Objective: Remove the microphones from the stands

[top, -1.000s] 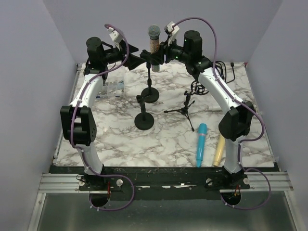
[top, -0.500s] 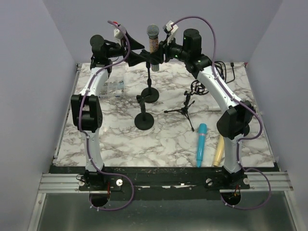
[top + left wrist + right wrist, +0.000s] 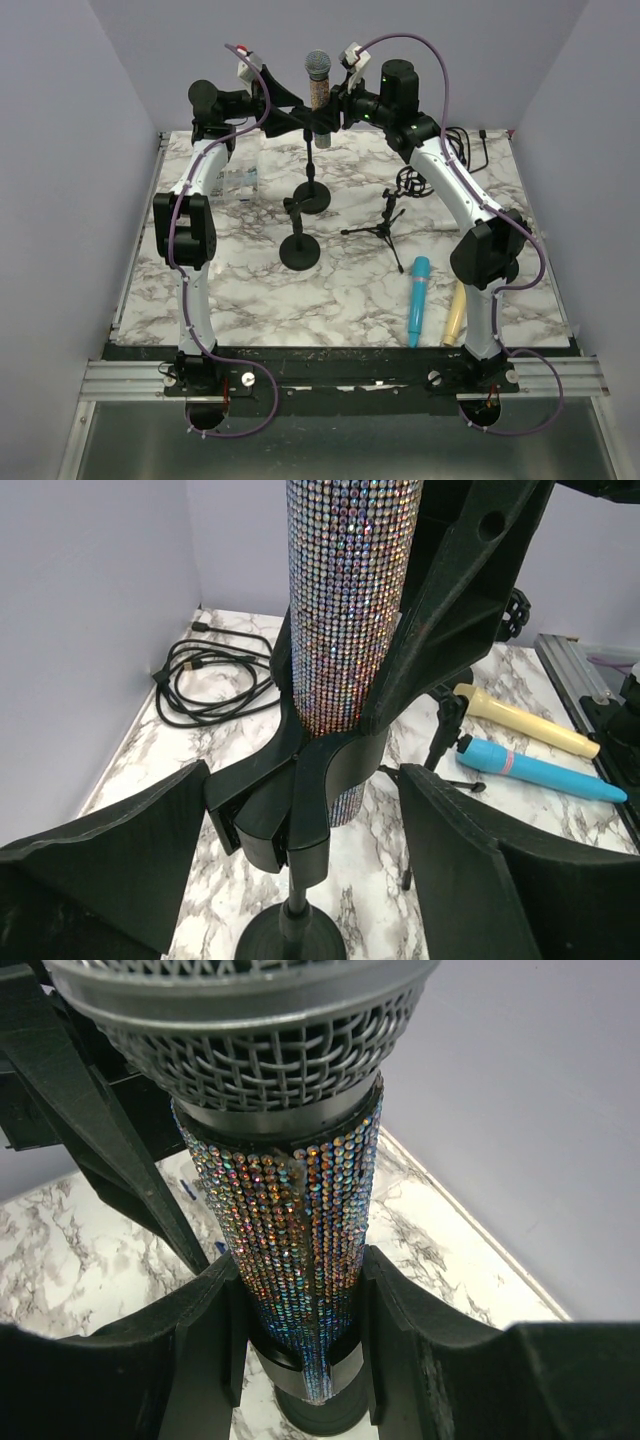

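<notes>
On the desk (image 3: 250,290), near right, a blue mic (image 3: 418,300) and a yellow mic (image 3: 455,312) lie side by side by the right edge. Mid-desk stand a short stand (image 3: 299,245) and a tripod (image 3: 385,222). Farther back, the tall stand (image 3: 312,195) carries a clip (image 3: 325,775) with the rhinestone microphone (image 3: 319,85) upright in it. The right claw (image 3: 300,1330) is closed against the microphone's lower body, just above the clip. The left claw (image 3: 300,850) stands wide open around the clip, touching nothing. A coiled cable (image 3: 462,148) lies far right, close to the far wall (image 3: 450,40).
</notes>
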Controlling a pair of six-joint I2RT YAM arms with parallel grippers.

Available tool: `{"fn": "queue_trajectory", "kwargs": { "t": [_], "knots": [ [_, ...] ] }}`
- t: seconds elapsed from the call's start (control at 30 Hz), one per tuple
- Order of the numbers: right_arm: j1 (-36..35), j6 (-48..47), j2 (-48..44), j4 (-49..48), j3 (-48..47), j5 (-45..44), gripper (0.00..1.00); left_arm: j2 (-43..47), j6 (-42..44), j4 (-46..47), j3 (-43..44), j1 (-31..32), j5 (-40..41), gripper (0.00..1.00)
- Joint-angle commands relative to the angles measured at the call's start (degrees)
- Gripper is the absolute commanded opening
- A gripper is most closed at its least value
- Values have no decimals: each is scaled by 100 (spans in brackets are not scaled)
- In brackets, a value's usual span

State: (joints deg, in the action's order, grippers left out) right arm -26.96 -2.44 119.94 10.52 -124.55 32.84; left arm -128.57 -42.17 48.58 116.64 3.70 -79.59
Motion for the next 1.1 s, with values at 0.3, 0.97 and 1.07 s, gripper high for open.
{"fn": "queue_trajectory", "kwargs": {
  "t": [0.3,0.97,1.07],
  "knots": [
    [-20,752,-139,-227,758,-695,42,633,1208,-701,-878,152,376,50],
    [-81,984,-405,-584,650,-1494,84,826,1495,-1004,-1015,307,574,84],
    [-103,991,-401,-551,550,-1466,89,563,1424,-1202,-510,315,508,92]
  ]
}}
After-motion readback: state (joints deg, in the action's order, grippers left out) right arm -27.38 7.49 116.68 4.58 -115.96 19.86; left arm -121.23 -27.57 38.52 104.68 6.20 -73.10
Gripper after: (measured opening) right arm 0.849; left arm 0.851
